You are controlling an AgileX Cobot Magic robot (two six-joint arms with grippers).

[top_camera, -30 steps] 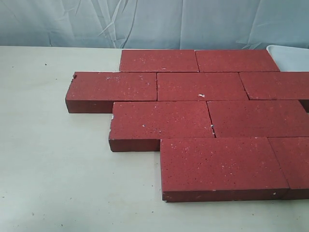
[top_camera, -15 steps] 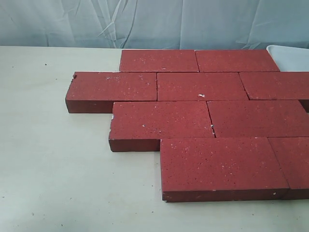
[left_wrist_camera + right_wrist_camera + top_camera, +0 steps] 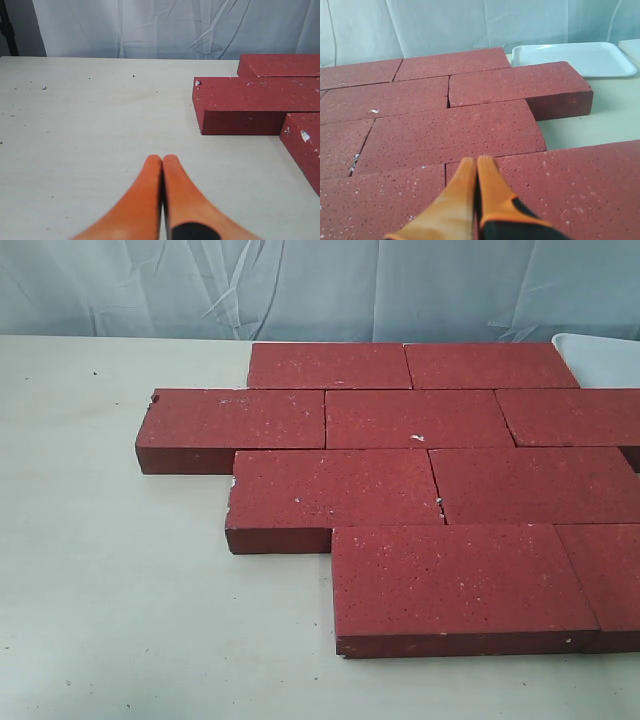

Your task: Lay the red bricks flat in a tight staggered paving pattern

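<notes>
Red bricks (image 3: 400, 420) lie flat on the counter (image 3: 100, 580) in four rows, each offset so joints never line up. Seams tight, one hairline wedge near the middle. Left claw (image 3: 162, 161) pressed together, empty, above bare counter beside the bricks. Right claw (image 3: 476, 161) pressed together, empty, over the paving. Pattern looks done.

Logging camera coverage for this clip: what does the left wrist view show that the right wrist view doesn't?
Only the left wrist view: the left gripper, shut, over a wide stretch of table, with the stepped end faces of the red bricks off to one side. Only the right wrist view: the right gripper, shut, over the brick tops, and a white tray beyond them. Both: the red bricks lying flat in staggered rows, and the pale cloth backdrop.
</notes>
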